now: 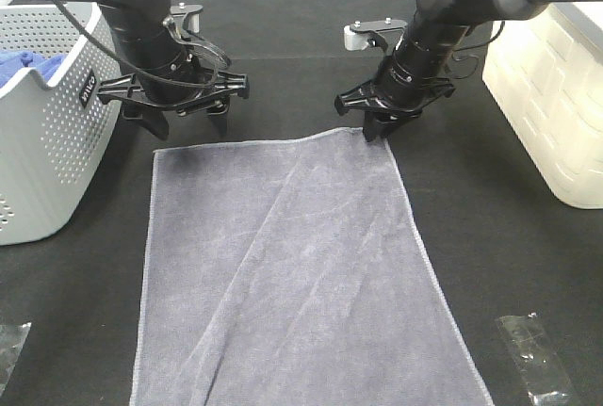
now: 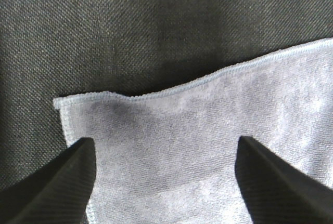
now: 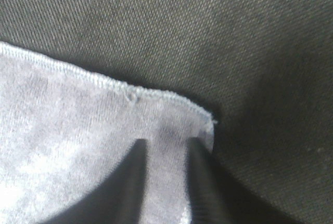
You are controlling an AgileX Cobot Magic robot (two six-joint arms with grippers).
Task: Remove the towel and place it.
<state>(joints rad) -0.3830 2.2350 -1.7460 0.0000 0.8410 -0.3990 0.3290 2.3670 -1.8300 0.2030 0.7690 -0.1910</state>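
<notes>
The grey-lavender towel lies spread flat on the black table, its far edge toward the arms. My left gripper hovers open over the towel's far left corner; in the left wrist view its fingers stand wide apart with nothing between them. At the far right corner my right gripper is just above the towel. Its fingers are drawn close together, with no cloth between them.
A grey perforated basket holding a bright blue cloth stands at the left edge. A white container sits at the right. Clear plastic scraps lie at the front right and front left.
</notes>
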